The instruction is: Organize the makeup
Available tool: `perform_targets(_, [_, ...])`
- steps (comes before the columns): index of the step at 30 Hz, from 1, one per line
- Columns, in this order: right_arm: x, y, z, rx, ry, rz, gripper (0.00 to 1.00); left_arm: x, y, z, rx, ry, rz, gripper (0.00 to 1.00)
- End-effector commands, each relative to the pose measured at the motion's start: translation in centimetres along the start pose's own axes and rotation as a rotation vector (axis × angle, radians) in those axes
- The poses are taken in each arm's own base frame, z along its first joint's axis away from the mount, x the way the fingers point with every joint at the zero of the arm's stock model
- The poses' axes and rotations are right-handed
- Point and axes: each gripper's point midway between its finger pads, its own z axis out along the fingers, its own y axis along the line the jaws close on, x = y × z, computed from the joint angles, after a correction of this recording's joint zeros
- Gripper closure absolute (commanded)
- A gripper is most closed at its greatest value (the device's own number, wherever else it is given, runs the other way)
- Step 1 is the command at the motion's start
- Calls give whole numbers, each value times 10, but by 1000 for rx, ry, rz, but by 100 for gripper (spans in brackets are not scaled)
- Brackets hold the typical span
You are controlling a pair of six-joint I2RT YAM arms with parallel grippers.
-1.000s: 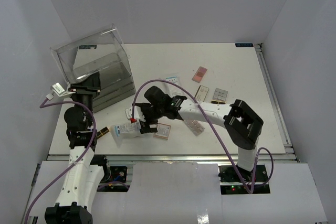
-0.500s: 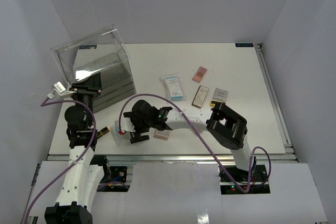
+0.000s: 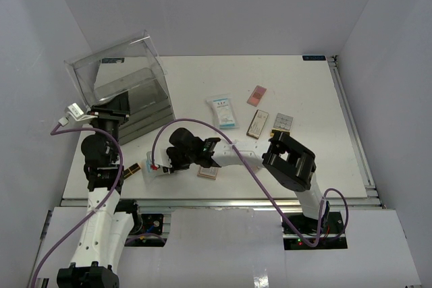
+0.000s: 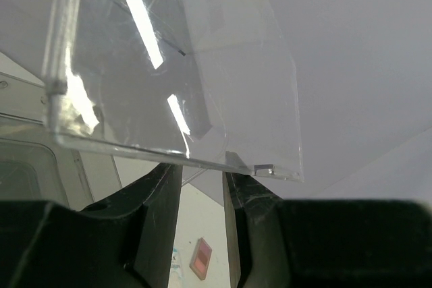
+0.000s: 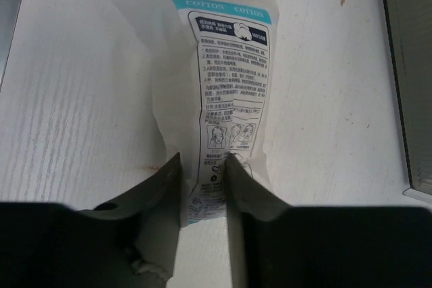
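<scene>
My right gripper (image 5: 202,180) is shut on the near end of a clear sachet (image 5: 223,65) with white-blue print, which lies flat on the table. From above, this gripper (image 3: 160,166) and the sachet (image 3: 150,168) are at the front left, next to a black-gold palette (image 3: 133,169). A pink palette (image 3: 208,173) lies beside the right arm. A second sachet (image 3: 222,111), a pink palette (image 3: 256,95), a brown palette (image 3: 258,124) and a pale one (image 3: 283,122) lie further back. My left gripper (image 3: 110,114) props up the raised lid (image 4: 169,65) of the clear box with part-open fingers.
The big clear box (image 3: 131,96) stands at the back left with its lid tilted up. Its grey side (image 5: 405,65) runs along the right of the right wrist view. The table's front edge (image 3: 216,199) lies just in front of the right gripper.
The right arm has swung left over the near sachet, and its jaws have shut on the sachet's end. The left arm and the lid have not moved.
</scene>
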Motion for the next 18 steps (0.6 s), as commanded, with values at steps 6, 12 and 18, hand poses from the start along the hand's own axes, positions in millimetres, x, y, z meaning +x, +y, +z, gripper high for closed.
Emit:
perform_targets(6, [-56,-32,-59,141,-109,-118,87,-24,-25,2,48,-55,28,59])
perform_targets(12, [-71,-72,-99,328,-78,-254,90,-27,-29,3,52,-58,38,59])
perform_targets(18, [-87,-117,-123,502,-22,-339,92,-28,-33,5,57,-50,38,59])
